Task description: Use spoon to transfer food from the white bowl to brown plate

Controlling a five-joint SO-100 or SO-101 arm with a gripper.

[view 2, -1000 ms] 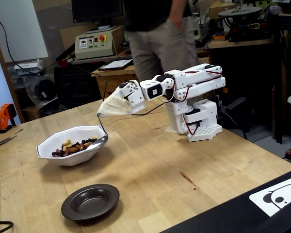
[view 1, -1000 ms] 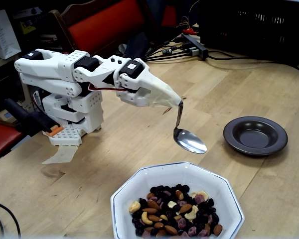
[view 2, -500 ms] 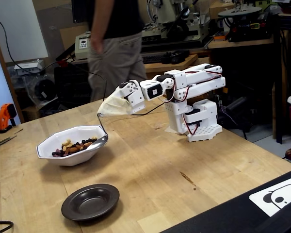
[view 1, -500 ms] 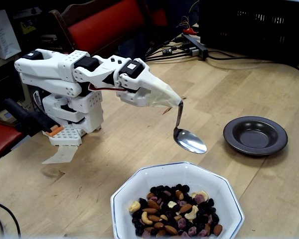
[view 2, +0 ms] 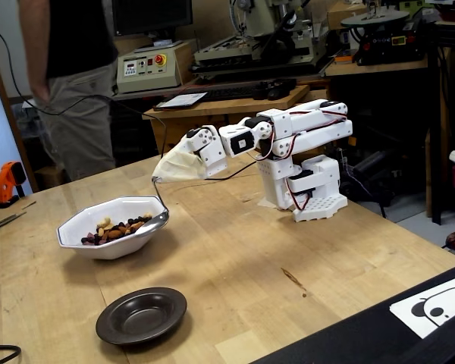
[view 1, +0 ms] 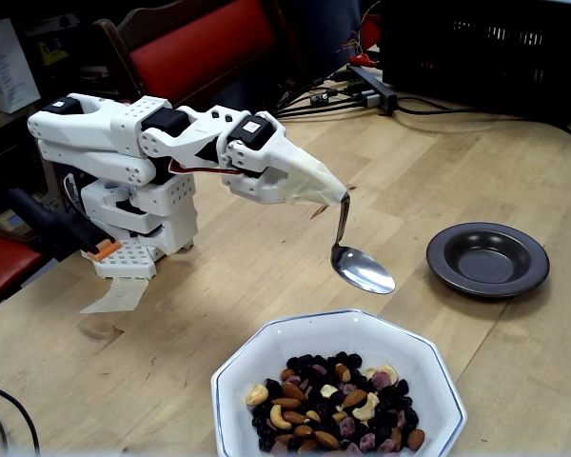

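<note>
— workshop clutter behind, and a pale wooden table point(view 1: 219, 276) up front. what's on it?

— a white arm point(view 2: 303, 140) stretched out level from its base. its fingers point(view 1: 335, 195) are wrapped in cream tape and closed, and the spoon point(view 1: 360, 267) hangs from their tip by its handle.

— where's the spoon's scoop?

— in a fixed view it hangs in the air just behind the bowl's point(view 1: 266, 347) far rim, tilted, shiny and empty. in the other fixed view the spoon point(view 2: 158, 218) sits level with the rim of the bowl point(view 2: 98, 244), at its right edge; whether they touch i cannot tell.

— and the food?

— all in the bowl: food point(view 1: 333, 400) of cashews, almonds, raisins and purplish berries, heaped in the middle. you can see the food point(view 2: 114, 227) peeking over the rim in the side view too.

— the plate?

— the plate point(view 1: 488, 259) lies flat on the table, empty, well apart from the bowl, to the right of the spoon. in the other fixed view the plate point(view 2: 142, 315) is nearer the camera than the bowl.

— anything else?

— a person point(view 2: 76, 83) stands at upper left behind the table, and a red chair point(view 1: 200, 43) is behind the arm.
</note>
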